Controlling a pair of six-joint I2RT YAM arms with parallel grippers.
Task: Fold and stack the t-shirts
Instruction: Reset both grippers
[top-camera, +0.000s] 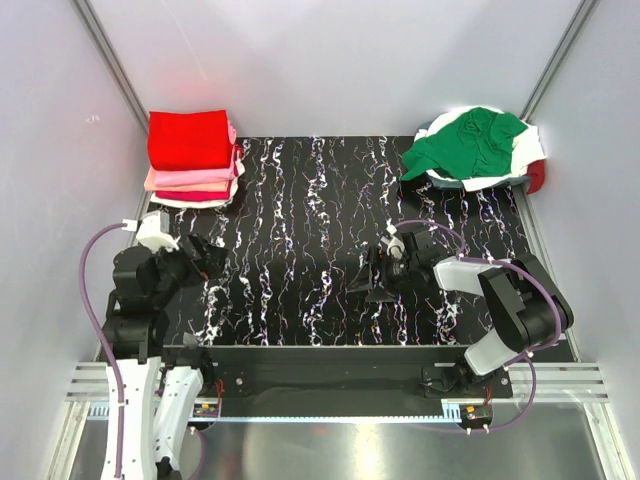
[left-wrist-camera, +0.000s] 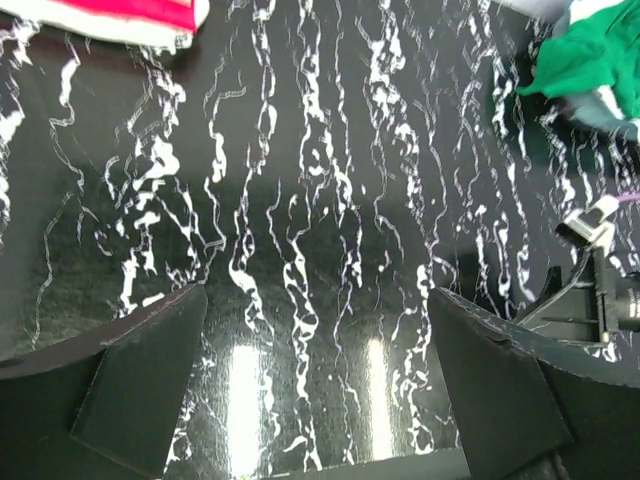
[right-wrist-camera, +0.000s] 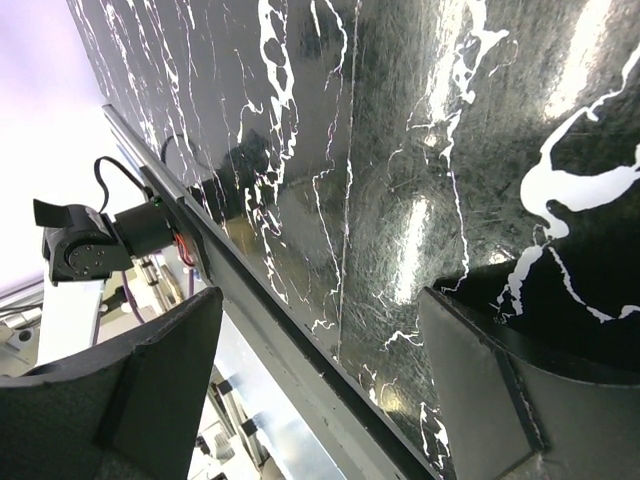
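The green t-shirt (top-camera: 468, 143) lies crumpled on top of the heap in the basket (top-camera: 490, 183) at the far right corner of the table (top-camera: 300, 200). White cloth (top-camera: 531, 148) shows under it, and a bit of dark red cloth (top-camera: 537, 177) at the basket's right edge. We judge the green one to be the next to fold. It is light, soft cloth with no stiffness. It will sag and drag wherever we lift it, and a pinch in the middle would only make a bundle. We think the better hold is at an outer edge, a shoulder or the hem, where a single layer can be taken. From here we cannot tell which fold is which part. There is a risk that the white cloth below comes up together with it.

At the far left corner stands the stack (top-camera: 192, 165) of folded shirts. The bright red shirt (top-camera: 188, 138) is on top, then pink and salmon layers, dark red, and white at the bottom. It looks neat but soft, so a push from the side could shift it.

The right gripper (right-wrist-camera: 320, 295) hovers low over the table near the middle, well apart from the basket. Its jaws are spread and hold nothing. The left gripper (left-wrist-camera: 318, 292) is at the left side, jaws wide apart, also empty.
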